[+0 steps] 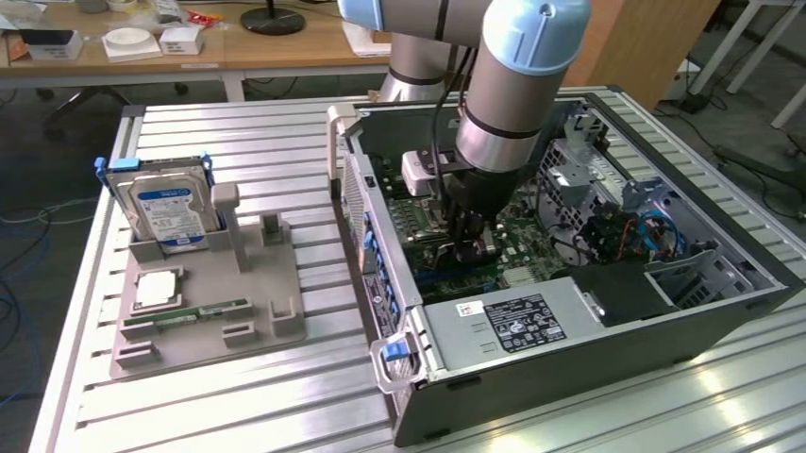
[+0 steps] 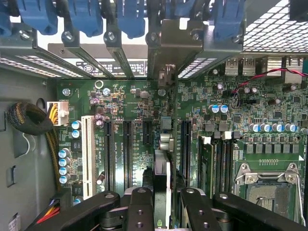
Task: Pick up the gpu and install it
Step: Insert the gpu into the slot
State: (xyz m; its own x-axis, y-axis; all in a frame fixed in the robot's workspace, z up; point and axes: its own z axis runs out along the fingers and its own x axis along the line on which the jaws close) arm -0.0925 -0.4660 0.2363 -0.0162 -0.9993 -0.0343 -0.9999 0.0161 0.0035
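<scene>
Risk first: gpu (image 2: 162, 192) is edge-on between the jaws, hanging over the motherboard (image 2: 231, 125) slot rows, its metal bracket end (image 2: 166, 53) up at the rear bracket wall among the blue slot clips (image 2: 130, 17). Can't tell whether the card edge is in a slot yet or just above it. If it's off a slot line, pushing down would land the edge on the board or on a neighbouring slot, stressing the connector. Bracket end could also catch on the rear wall lip and tip the card. Grip is narrow and on the top edge only, so any side load may twist the card in the jaws

Gripper (image 2: 162, 211) jaws are pinching the gpu, closed in on the thin card, not spread

Arm pose: in the exterior view the arm comes from the far side, wrist pointing straight down into the open pc case (image 1: 705, 311) lying on the surface (image 1: 226, 396), gripper (image 1: 469, 247) deep inside over the middle of the board, just far of the power supply (image 1: 529, 321). Cables (image 1: 605, 236) sit to the exterior view's right of the wrist, near but apart

On the exterior view's left, well apart from the case: parts holder (image 1: 202, 311) with hard drive (image 1: 164, 212) upright and ram stick (image 1: 189, 311) lying flat
</scene>
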